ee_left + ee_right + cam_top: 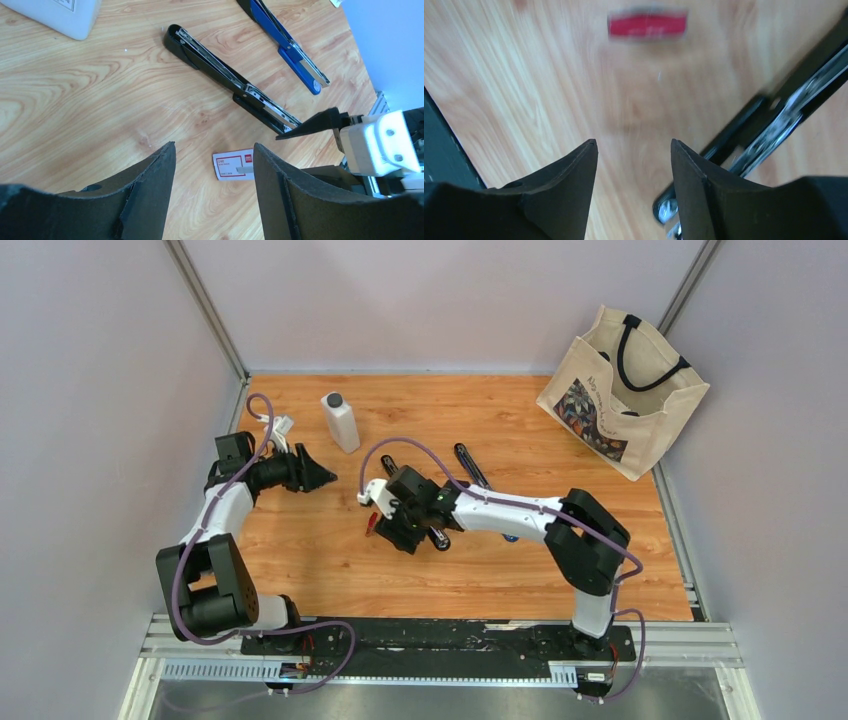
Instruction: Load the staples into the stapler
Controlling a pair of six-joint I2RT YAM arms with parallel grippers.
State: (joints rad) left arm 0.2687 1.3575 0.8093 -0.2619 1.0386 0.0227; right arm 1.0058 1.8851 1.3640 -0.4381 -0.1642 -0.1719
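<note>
Two staplers (235, 86) (292, 47), one staples box (233, 165), probably one bottle (341, 423), one bag (600, 405).

1 overhead view, 2 wrist close-ups

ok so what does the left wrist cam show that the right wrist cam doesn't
Only the left wrist view: the blue stapler, a corner of the white bottle, the right arm's wrist, and the left gripper, open and empty.
Only the right wrist view: the right gripper seen from its own wrist, open with nothing between its fingers.
Both: the black stapler opened out flat and the staples box lying on the wooden table, sharp in the left view and blurred in the right.
</note>
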